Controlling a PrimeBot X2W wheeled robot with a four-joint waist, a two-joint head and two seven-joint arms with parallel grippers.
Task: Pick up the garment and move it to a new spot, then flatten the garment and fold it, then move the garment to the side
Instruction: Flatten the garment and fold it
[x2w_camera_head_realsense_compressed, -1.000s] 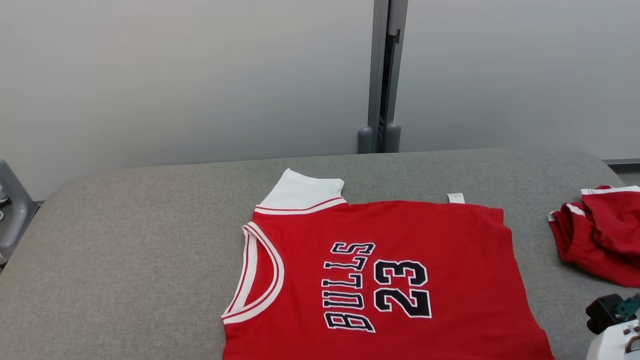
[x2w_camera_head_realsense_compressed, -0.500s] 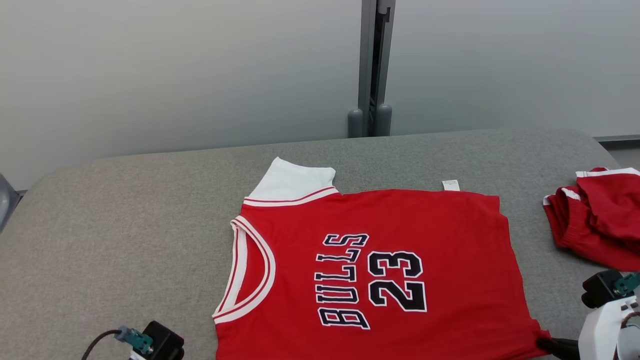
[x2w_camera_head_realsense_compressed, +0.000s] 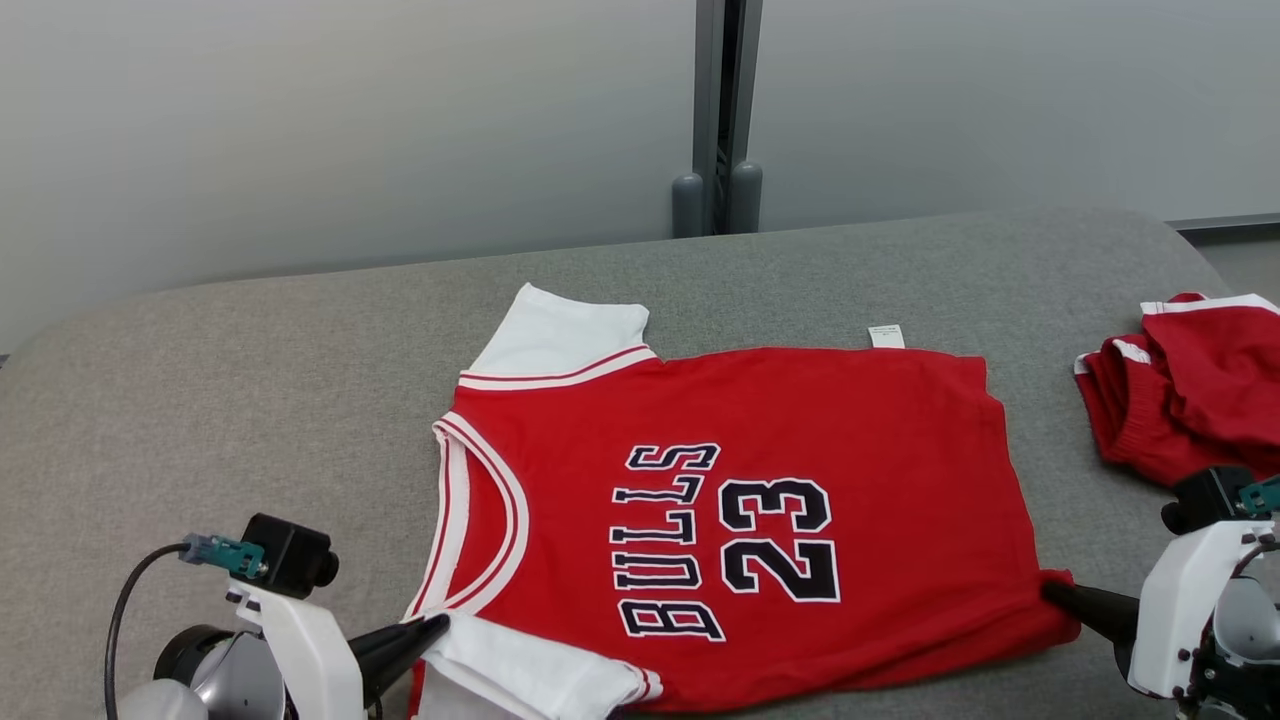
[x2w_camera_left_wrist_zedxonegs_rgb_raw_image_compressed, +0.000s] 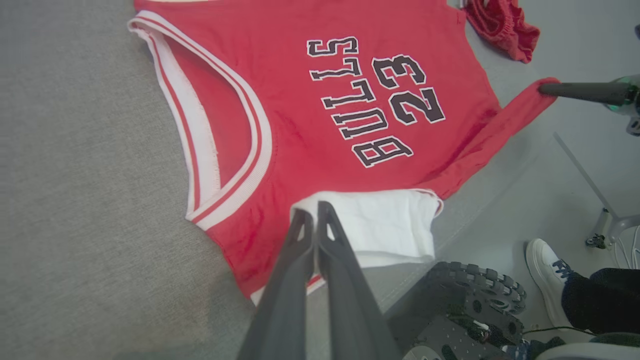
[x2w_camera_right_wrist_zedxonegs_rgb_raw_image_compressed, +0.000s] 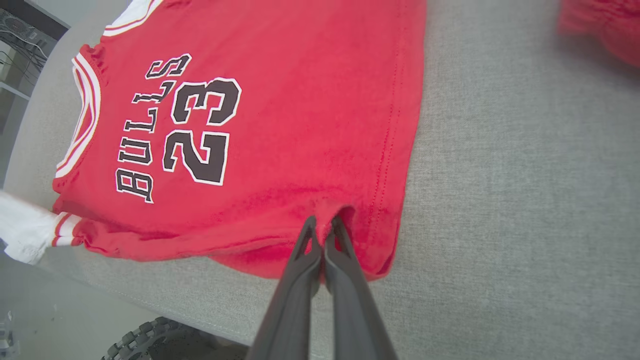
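The garment (x2w_camera_head_realsense_compressed: 760, 420) is a red jersey with white trim and "BULLS 23" in black, spread mostly flat on the grey padded table (x2w_camera_head_realsense_compressed: 250, 380). Its collar faces left. My left gripper (x2w_camera_head_realsense_compressed: 440, 625) is shut on the white sleeve (x2w_camera_head_realsense_compressed: 520, 675) at the jersey's near left corner. The left wrist view has its closed fingertips (x2w_camera_left_wrist_zedxonegs_rgb_raw_image_compressed: 311, 212) on that sleeve's edge (x2w_camera_left_wrist_zedxonegs_rgb_raw_image_compressed: 380, 220). My right gripper (x2w_camera_head_realsense_compressed: 1050, 592) is shut on the jersey's near right hem corner. In the right wrist view red cloth (x2w_camera_right_wrist_zedxonegs_rgb_raw_image_compressed: 300, 100) bunches around the right gripper (x2w_camera_right_wrist_zedxonegs_rgb_raw_image_compressed: 322, 225).
Crumpled red shorts (x2w_camera_head_realsense_compressed: 1190, 400) lie at the table's right edge. A grey post (x2w_camera_head_realsense_compressed: 715, 110) stands behind the table. Below the table's near edge are my wheeled base (x2w_camera_left_wrist_zedxonegs_rgb_raw_image_compressed: 470, 300) and a person's white shoe (x2w_camera_left_wrist_zedxonegs_rgb_raw_image_compressed: 547, 265).
The head camera has tilted down, so the whole picture has slid upward. Both grippers and the jersey's near edge have come into view. The jersey's near edge has been lifted and is being folded inward.
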